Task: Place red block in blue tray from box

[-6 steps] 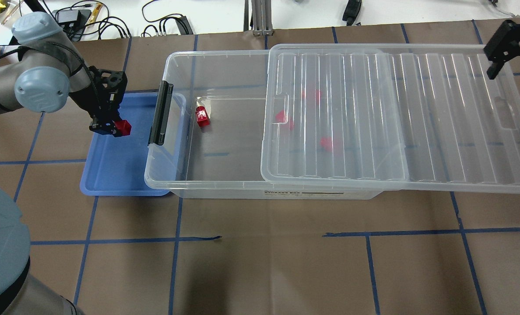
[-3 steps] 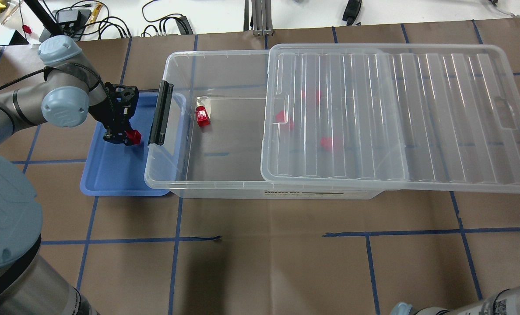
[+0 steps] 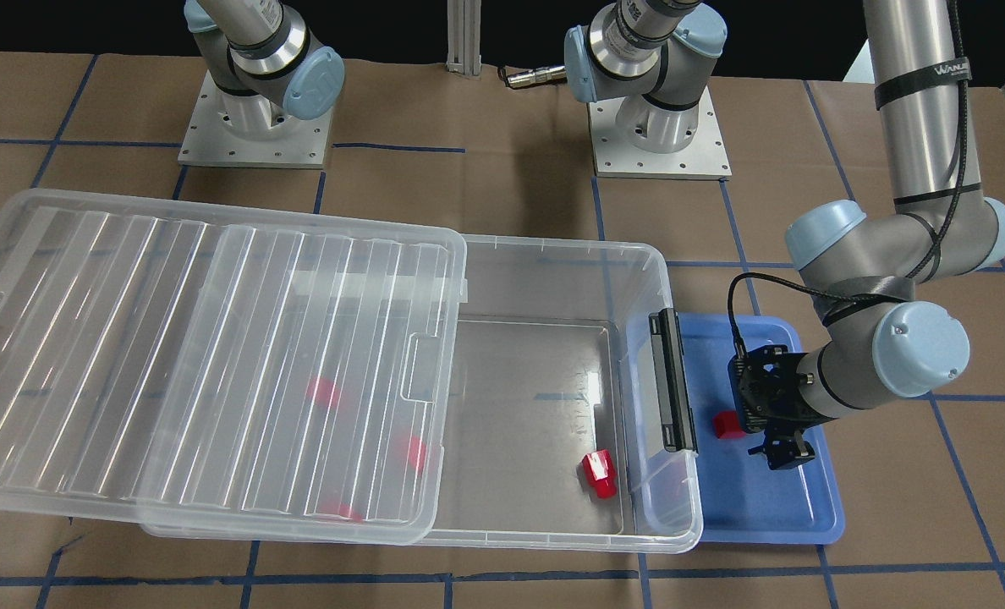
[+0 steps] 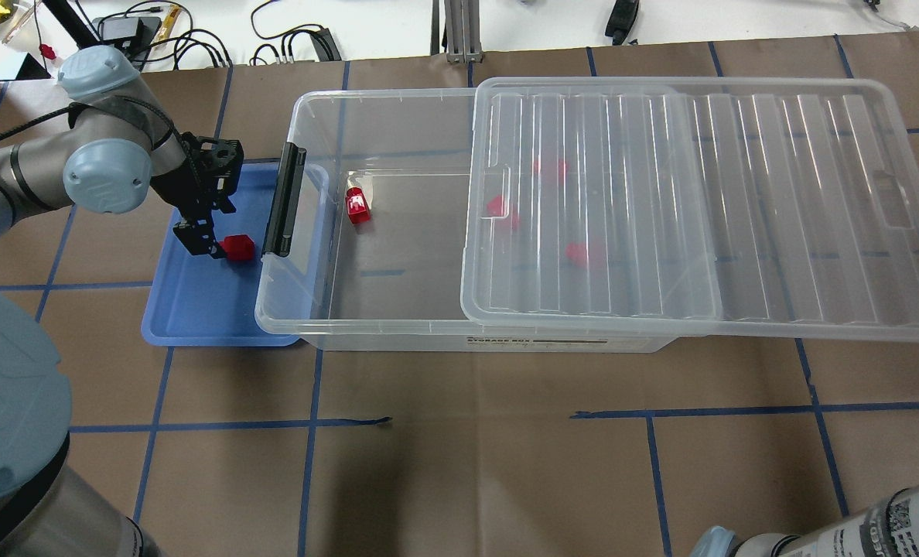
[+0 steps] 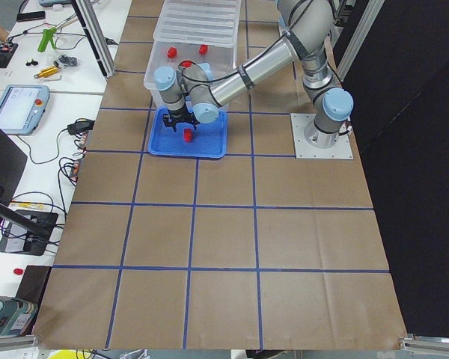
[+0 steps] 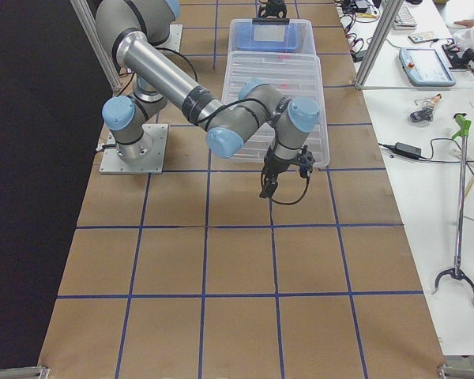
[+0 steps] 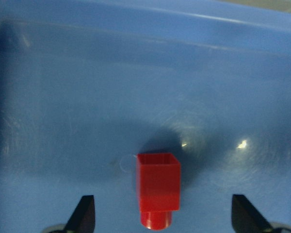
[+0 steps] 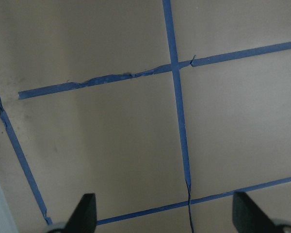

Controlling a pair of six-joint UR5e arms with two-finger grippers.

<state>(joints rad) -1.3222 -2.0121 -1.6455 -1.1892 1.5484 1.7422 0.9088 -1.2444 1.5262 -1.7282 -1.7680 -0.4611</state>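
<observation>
A red block lies on the floor of the blue tray, near the tray's side that faces the box. My left gripper hangs low over the tray, open. In the left wrist view the block lies loose between the spread fingertips, touching neither. In the front view the block sits beside the gripper. My right gripper is open and empty over bare brown paper, away from the box.
The box's ribbed lid is slid to the right and covers three red blocks. A red block with a pale shiny face lies in the box's uncovered part. The black latch faces the tray.
My left gripper has come down into the tray with the red block and opened; the block now lies loose. My right arm has left the far right and now shows at the bottom right.
</observation>
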